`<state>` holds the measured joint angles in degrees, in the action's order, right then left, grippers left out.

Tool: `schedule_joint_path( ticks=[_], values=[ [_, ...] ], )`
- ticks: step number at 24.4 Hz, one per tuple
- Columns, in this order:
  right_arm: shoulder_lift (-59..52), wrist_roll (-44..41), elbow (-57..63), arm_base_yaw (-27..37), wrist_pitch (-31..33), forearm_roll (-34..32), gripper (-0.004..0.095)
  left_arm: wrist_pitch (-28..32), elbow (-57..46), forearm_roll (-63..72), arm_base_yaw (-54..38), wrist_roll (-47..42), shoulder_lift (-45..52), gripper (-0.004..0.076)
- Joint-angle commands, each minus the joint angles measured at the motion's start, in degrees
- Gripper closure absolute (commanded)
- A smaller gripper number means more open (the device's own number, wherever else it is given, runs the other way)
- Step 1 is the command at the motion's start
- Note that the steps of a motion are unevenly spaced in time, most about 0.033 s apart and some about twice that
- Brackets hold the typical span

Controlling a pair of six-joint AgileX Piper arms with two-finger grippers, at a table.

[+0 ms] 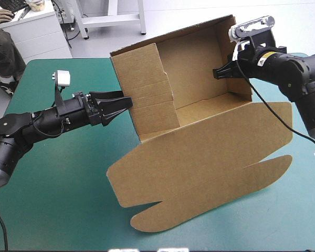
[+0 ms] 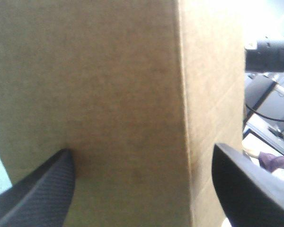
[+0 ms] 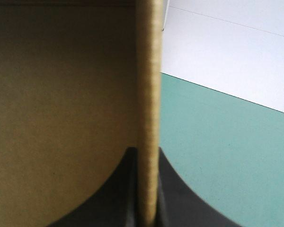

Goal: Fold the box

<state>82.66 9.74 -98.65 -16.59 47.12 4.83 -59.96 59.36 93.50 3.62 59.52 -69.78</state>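
Observation:
The brown box (image 1: 199, 131) is held up above the teal-green table with its back and side walls raised. Its lid slants down toward the table's front, ending in rounded flaps (image 1: 163, 215). In the high view my left gripper (image 1: 121, 109) is open, its black fingers right against the outside of the box's left wall (image 1: 147, 89). That wall (image 2: 109, 94) fills the left wrist view between the spread fingers (image 2: 42, 189). My right gripper (image 1: 217, 73) is shut on the box's right wall, and the wall's edge (image 3: 148, 71) runs up between its fingers (image 3: 173, 189).
Bare teal-green cover (image 1: 52, 178) lies left of the box and under my left arm. The rounded flaps reach close to the table's front edge. Beyond the right wall, the cover (image 3: 217, 151) runs to the table's edge.

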Motion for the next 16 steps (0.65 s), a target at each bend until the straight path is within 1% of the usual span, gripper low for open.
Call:
schedule_joint_path(
  ticks=[1,2,6,10,11,12,13,14,15,16],
  values=[
    [-1.0,-3.9,-1.4,-1.9,-6.1,-1.5,0.0905,2.6,2.0,2.8,0.5,-2.7,1.2,0.0159],
    [-0.7,-4.6,-1.4,-2.0,-7.2,-1.8,0.0905,5.3,2.0,1.6,0.5,-3.5,1.2,0.0159],
    [0.2,-5.1,-1.4,-2.0,-7.9,-2.0,0.0904,10.0,2.8,-0.9,0.7,-6.1,1.2,0.0159],
    [1.2,-7.2,-1.4,-2.0,-7.8,-3.7,0.0904,16.8,6.7,-13.6,4.2,-15.1,1.2,0.016],
    [1.5,-7.2,-1.4,-2.0,-7.8,-3.7,0.0904,19.3,8.0,-18.2,5.8,-18.2,1.2,0.016],
    [1.9,-7.2,-1.4,-2.0,-7.8,-3.7,0.0905,24.4,10.3,-26.6,9.3,-24.2,1.2,0.016],
    [2.1,-7.4,-1.4,-2.0,-8.0,-3.7,0.0905,26.6,11.5,-31.5,11.2,-27.8,1.0,0.016],
    [2.5,-7.5,-1.4,-2.0,-8.1,-3.4,0.0905,28.3,13.2,-39.7,13.9,-34.5,0.3,0.0164],
    [2.8,-8.4,-1.4,-2.0,-8.5,-3.4,0.0905,28.3,15.0,-47.0,15.8,-39.5,-0.7,0.0174],
    [3.1,-9.0,-1.4,-2.0,-8.6,-3.4,0.0905,27.9,17.1,-55.5,17.6,-46.7,-2.4,0.0197]
  ],
)
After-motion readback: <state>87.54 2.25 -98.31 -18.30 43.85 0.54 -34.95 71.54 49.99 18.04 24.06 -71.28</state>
